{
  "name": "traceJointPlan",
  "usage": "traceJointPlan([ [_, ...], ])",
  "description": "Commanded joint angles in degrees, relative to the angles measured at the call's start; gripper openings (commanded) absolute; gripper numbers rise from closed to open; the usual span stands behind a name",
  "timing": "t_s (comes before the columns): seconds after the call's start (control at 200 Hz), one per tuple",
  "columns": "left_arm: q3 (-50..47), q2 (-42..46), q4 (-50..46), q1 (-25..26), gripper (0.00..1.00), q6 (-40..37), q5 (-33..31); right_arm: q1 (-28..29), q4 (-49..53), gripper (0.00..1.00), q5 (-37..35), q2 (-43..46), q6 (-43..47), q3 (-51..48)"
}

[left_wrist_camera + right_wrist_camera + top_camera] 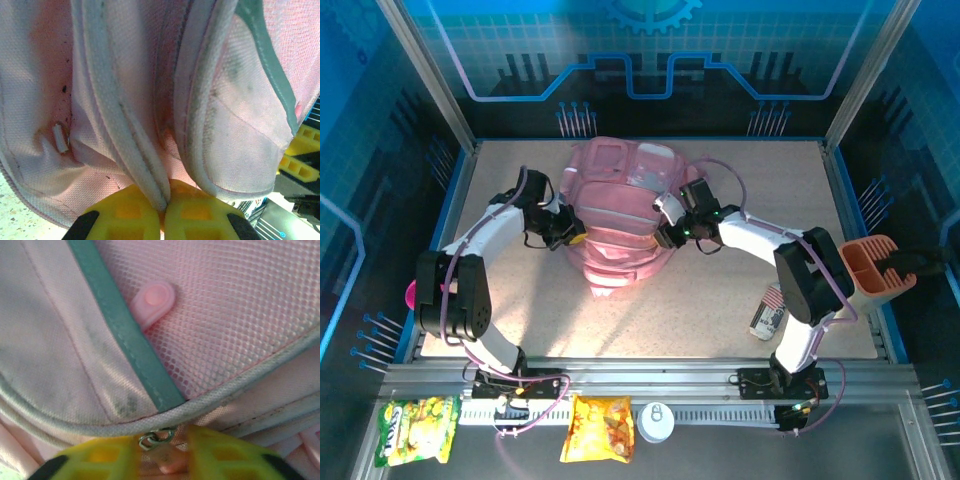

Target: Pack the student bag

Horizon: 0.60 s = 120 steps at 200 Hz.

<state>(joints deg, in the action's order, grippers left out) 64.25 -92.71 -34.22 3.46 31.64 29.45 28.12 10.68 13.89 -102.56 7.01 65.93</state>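
Observation:
The student bag [620, 215], a soft pink backpack, lies in the middle of the table. My left gripper [570, 232] is at its left side. In the left wrist view, that gripper [165, 212] is shut on a whitish piped seam [145, 170] of the bag. My right gripper [665, 236] is at the bag's right side. In the right wrist view, its yellow fingers [165, 460] are closed in on a pink zip pull [169, 462] hanging from a metal ring [156, 438]. Above it are mesh [235, 315], a teal trim strip [125, 335] and a pink tab [152, 300].
A coral divided organiser [875, 265] sits at the right edge, with a small printed packet [770, 312] near the right arm's base. A pink object [410, 295] lies at the left edge. Two snack bags [415, 430] [598, 428] and a white lid [655, 422] lie in front of the rail.

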Motion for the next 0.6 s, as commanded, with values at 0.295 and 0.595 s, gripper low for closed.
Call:
traceJointPlan([
  [0.295,1.31,-1.37,8.63,2.08,0.03,8.15,2.11,5.90,1.43,0.10,1.91,4.92,-3.18,-2.91],
  [0.595,0.70,-2.98,15.92,5.37,0.08,16.85,-2.25,11.31,0.31,0.15,2.94,4.75,-8.89,-0.53],
])
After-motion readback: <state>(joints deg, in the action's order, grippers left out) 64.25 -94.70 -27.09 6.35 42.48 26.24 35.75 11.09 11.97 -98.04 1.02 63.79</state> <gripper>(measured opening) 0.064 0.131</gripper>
